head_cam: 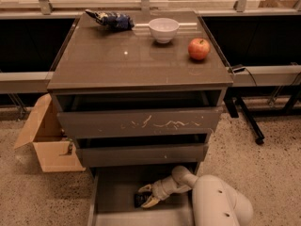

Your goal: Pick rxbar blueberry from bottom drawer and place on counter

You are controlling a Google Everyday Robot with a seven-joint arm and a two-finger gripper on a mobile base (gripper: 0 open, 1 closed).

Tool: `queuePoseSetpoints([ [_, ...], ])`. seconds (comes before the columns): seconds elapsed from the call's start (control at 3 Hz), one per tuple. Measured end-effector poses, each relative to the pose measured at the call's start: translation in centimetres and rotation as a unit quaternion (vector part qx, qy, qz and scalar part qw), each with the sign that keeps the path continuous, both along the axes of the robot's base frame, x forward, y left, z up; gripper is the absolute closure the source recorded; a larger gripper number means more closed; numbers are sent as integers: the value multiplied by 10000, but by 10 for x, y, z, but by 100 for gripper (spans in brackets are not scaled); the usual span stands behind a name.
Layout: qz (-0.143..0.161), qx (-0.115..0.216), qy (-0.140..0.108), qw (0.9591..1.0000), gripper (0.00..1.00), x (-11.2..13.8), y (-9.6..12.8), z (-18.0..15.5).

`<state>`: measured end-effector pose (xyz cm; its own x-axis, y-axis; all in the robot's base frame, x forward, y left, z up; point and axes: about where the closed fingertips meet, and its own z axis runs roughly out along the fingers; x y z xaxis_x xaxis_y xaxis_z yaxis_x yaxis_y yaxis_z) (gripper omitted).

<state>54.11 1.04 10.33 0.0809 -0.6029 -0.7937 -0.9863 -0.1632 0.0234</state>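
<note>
**Lying in the bottom drawer (112, 192): a dark bar between two pale fingers**

At the far left a cardboard box (49, 144) stood open on the speckled floor, just beside the cabinet; next to it the bottom drawer was pulled out, its flat grey floor showing below two other drawers, the upper of which had a scratched front (141, 123); above, on the counter (127, 62), a blue-and-white snack bag (112, 20) lay at the back left corner; down in the drawer again, the rxbar blueberry (138, 200) rested on the floor near the middle, a small dark shape; the gripper (144, 197) was low in the drawer at the bar, its fingers (151, 202) spread apart, one on either side of the bar's right end, though whether they touched it could not be told; further right on the counter sat a white bowl (163, 29), upright, and then a red apple (199, 49) near the right edge, well apart from the bowl; at the lower right the robot's white arm (218, 204) came in from the corner towards the drawer.
</note>
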Motion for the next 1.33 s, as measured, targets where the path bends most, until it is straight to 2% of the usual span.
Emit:
queuePoseSetpoints([
  [0.33,45,-17,-108,9999,96,1,1,7],
  [0.67,98,-9,-453,9989,100,6,0,32],
  [1.0,305,91,-917,9953,100,-2,4,76],
  [1.33,610,265,-1177,9908,100,-24,12,115],
])
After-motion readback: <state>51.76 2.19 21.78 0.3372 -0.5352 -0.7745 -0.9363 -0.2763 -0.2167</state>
